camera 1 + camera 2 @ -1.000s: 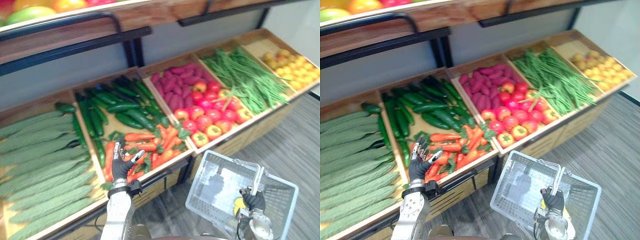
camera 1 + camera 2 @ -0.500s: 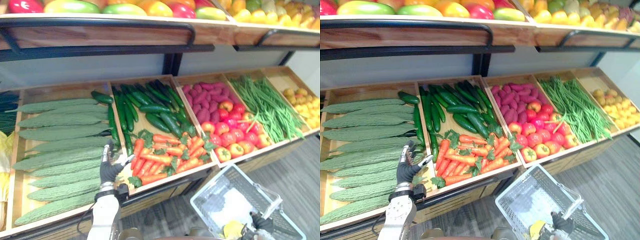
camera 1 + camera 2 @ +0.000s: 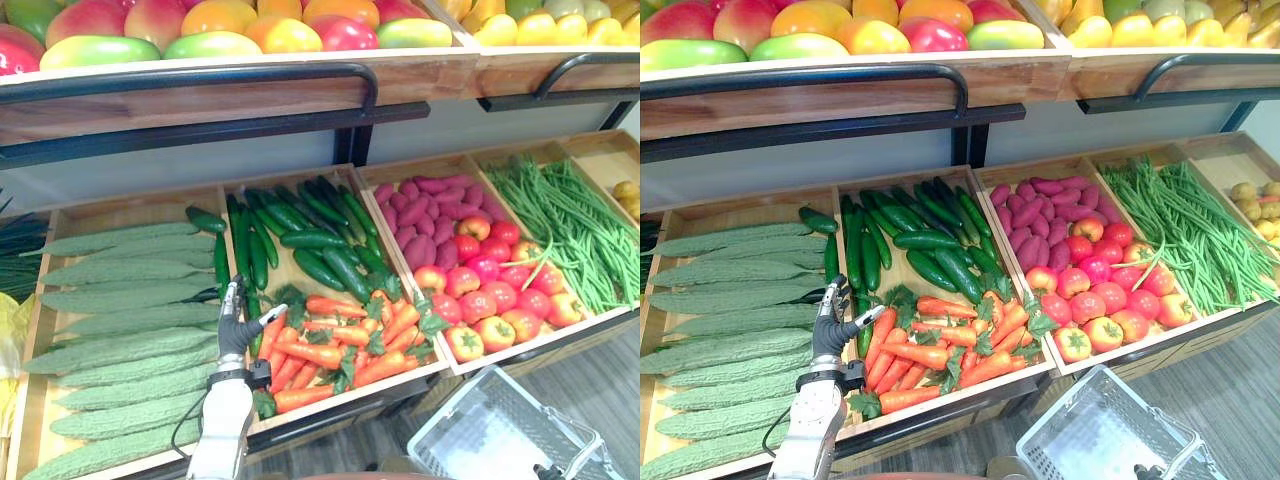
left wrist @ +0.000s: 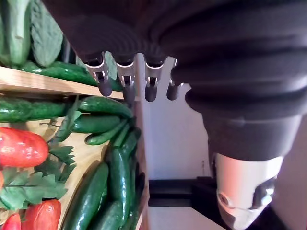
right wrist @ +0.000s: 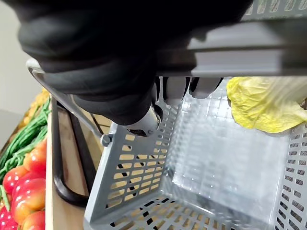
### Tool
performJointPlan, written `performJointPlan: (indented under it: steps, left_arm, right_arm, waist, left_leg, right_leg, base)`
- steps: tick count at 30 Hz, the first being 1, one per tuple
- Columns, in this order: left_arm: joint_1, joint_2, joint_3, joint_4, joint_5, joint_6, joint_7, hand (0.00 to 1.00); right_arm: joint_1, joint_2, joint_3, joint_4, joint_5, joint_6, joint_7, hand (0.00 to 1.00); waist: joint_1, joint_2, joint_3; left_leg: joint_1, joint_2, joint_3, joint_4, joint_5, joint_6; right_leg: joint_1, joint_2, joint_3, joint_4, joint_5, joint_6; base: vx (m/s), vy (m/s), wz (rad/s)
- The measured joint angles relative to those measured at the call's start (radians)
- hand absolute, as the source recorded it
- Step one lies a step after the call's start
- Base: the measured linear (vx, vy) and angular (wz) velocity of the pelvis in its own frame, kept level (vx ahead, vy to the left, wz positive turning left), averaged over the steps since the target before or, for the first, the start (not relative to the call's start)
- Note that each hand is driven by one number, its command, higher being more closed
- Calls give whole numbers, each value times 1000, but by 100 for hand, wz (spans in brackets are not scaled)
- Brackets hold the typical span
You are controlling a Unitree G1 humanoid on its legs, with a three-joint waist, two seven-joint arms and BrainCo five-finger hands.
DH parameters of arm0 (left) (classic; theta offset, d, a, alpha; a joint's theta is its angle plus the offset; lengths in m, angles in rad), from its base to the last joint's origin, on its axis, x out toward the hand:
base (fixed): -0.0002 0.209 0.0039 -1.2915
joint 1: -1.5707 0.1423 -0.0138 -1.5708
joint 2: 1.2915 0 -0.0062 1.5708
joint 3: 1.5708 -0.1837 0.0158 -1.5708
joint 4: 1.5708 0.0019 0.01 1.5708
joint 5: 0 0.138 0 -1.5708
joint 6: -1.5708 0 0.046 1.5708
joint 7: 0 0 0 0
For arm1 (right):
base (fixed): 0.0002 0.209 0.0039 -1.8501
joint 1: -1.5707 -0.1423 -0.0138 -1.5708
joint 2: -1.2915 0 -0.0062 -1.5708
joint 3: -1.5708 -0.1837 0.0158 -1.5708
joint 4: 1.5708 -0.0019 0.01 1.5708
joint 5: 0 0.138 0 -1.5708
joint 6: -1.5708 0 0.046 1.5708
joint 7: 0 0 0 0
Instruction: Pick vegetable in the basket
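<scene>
My left hand (image 3: 238, 328) is open and empty, fingers straight and thumb out, raised over the wooden divider between the bitter gourds (image 3: 120, 300) and the bin of cucumbers (image 3: 300, 235) and carrots (image 3: 330, 345). In the left wrist view its fingers (image 4: 125, 84) hang above cucumbers (image 4: 105, 105) and a carrot (image 4: 21, 146). My right hand (image 5: 96, 57) is shut on the grey basket's handle (image 5: 249, 48). The basket (image 3: 500, 430) hangs at the lower right, in front of the stand. A yellow-green leafy vegetable (image 5: 266, 103) lies inside it.
Further right in the slanted wooden bins lie purple sweet potatoes (image 3: 425, 205), tomatoes (image 3: 490, 290) and green beans (image 3: 575, 225). An upper shelf with mangoes (image 3: 200, 25) and a black rail (image 3: 200, 80) overhangs the bins. Grey floor (image 3: 1230, 370) runs in front.
The camera has swung up and to the left, so the bins sit lower right and the basket slides towards the corner. My left hand stays open by the carrots; my right keeps the handle.
</scene>
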Motion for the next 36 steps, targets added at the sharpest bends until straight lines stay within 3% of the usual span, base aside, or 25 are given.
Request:
performJointPlan:
  steps: [7,9,17,26,27,36]
  left_arm:
    - [-95,115,-76,139,156,10,-25,0]
    - [-131,160,-116,184,236,12,-48,0]
    - [-302,266,-222,405,536,18,-90,0]
    - [-572,311,-340,598,673,37,-73,0]
    - [-585,311,-350,599,679,37,-73,100]
    - [-653,300,-420,632,739,31,-67,100]
  right_arm:
    - [-30,-7,8,21,-19,0,33,100]
    - [-71,-28,22,49,-23,0,45,100]
    - [-147,-73,22,93,-61,-1,64,100]
    - [-222,-106,86,109,-57,-26,67,100]
    - [-223,-106,91,108,-57,-30,67,100]
    - [-222,-106,112,76,-54,-54,83,100]
  waist:
    - [-5,-1,-4]
    - [-22,3,-1]
    - [-58,38,33]
    - [-110,38,100]
    - [-109,36,102]
    - [-109,38,136]
  left_leg:
    - [7,-15,49,-115,65,-6]
    - [3,-18,72,-156,90,-10]
    - [16,-37,96,-239,140,-6]
    - [-34,-52,119,-264,168,2]
    - [-42,-53,122,-261,168,2]
    - [-59,-51,129,-234,168,2]
  right_leg:
    - [-9,1,49,-125,88,0]
    - [-29,5,74,-159,117,-3]
    - [-67,6,91,-173,134,-2]
    - [-134,-6,123,-192,173,9]
    - [-142,-6,129,-193,176,10]
    - [-158,-5,138,-193,191,11]
  base:
    - [-68,-3,-17]
    - [-48,-16,-35]
    - [13,-3,-12]
    - [-16,15,-8]
    - [-72,12,-12]
    - [-24,0,-3]
